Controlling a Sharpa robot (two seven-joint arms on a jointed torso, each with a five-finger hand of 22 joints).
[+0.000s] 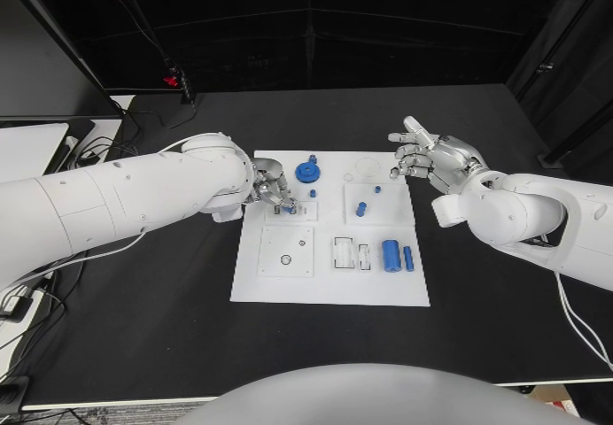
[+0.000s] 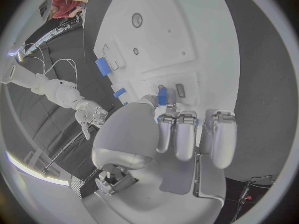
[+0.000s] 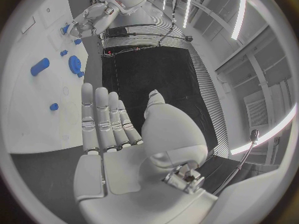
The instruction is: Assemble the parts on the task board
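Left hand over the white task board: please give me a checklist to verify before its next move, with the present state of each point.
1. Left silver hand is over the white task board: ok.
2. It holds a small blue part at its fingertips: cannot tell.
3. Right silver hand holds nothing, fingers apart: ok.
4. Right hand is off the board's far right corner: ok.
5. Blue round gear-like part lies untouched beside the left hand: ok.
6. Two blue cylinders lie free near the board's right edge: ok.

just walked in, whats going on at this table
A robot is assembling small blue parts on a white task board. Its left hand is down at the board's upper left, fingertips at a small blue piece. Its right hand hovers open beside the board's upper right corner, holding nothing.
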